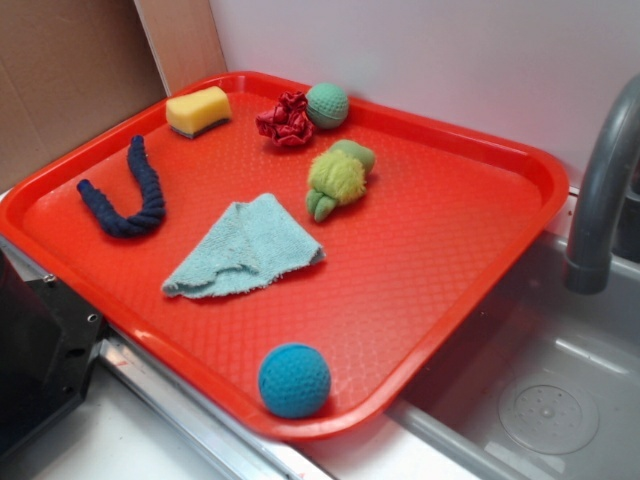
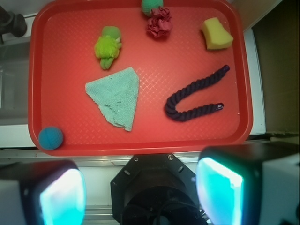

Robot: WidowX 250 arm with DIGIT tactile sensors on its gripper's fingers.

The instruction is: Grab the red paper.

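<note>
The red paper [image 1: 285, 122] [image 2: 160, 23] is a small dark red crumpled wad at the far side of the big red tray [image 1: 420, 230] [image 2: 65, 70], touching a green ball [image 1: 327, 105] [image 2: 151, 5]. In the wrist view my gripper [image 2: 140, 194] hangs high above the tray's near edge, over the black robot base [image 2: 154, 187]. Its two cyan-lit fingers [image 2: 61, 199] stand wide apart with nothing between them. The gripper is far from the red paper and does not show in the exterior view.
On the tray lie a yellow sponge [image 1: 198, 110], a dark blue rope [image 1: 130, 195], a teal cloth [image 1: 245, 248], a green fuzzy toy [image 1: 338, 178] and a blue ball [image 1: 294, 380]. A grey faucet [image 1: 600, 190] and sink [image 1: 540, 400] are at the right.
</note>
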